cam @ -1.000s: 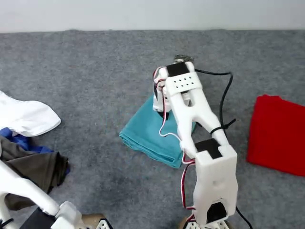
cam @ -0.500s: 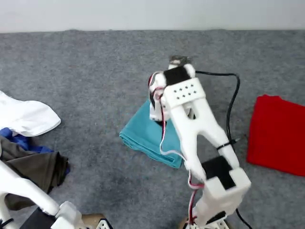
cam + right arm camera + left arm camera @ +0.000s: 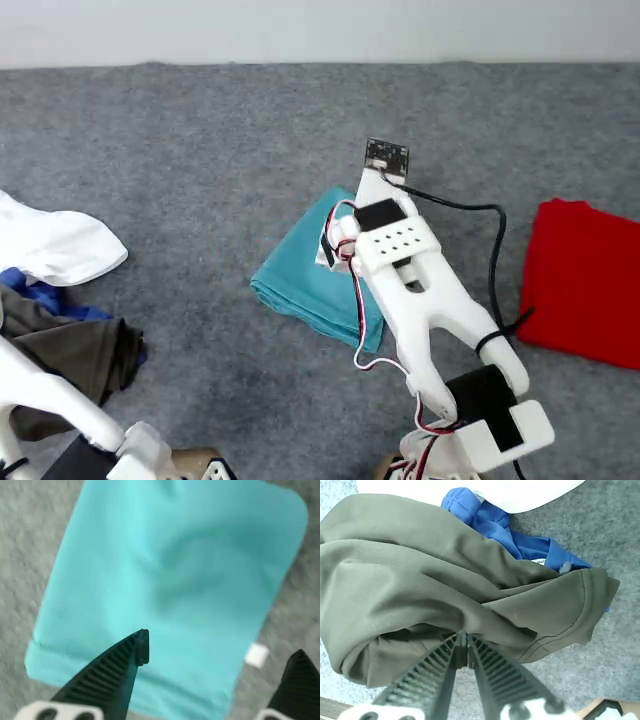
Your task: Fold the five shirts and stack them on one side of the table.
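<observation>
Shirts, five in all, shown from left to right on the grey, felt-like bench (image 3: 200, 150).

At the left edge, three unfolded garments lie in one heap:
- The white shirt (image 3: 55, 245) is farthest back.
- The blue shirt (image 3: 45, 298) is partly buried beneath the others.
- The olive shirt (image 3: 75, 360) is rumpled on top at the front, with a stitched hem at its free edge.

The left hand (image 3: 466, 639) hangs just over the olive cloth. Its ribbed fingers are pressed together and appear to grip nothing.

At centre lies the teal shirt (image 3: 305, 275), folded into a flat rectangle with rounded corners. A small white tag (image 3: 257, 654) shows near one edge. The right hand (image 3: 220, 655) is poised directly above it with its fingers spread wide apart.

At the right edge, well apart from the teal one, the red shirt (image 3: 585, 285) is folded into a neat, thicker block.

Handling (judgement): all five are light, limp knit fabrics that sag and unfold when lifted at a single point.
- A folded shirt is best pinched across a doubled edge, through all its layers, so that the fold survives transport.
- The loose shirts are best taken at a hem or shoulder seam and drawn out flat.
- The rough bench surface probably drags on the cloth when it is slid.
</observation>
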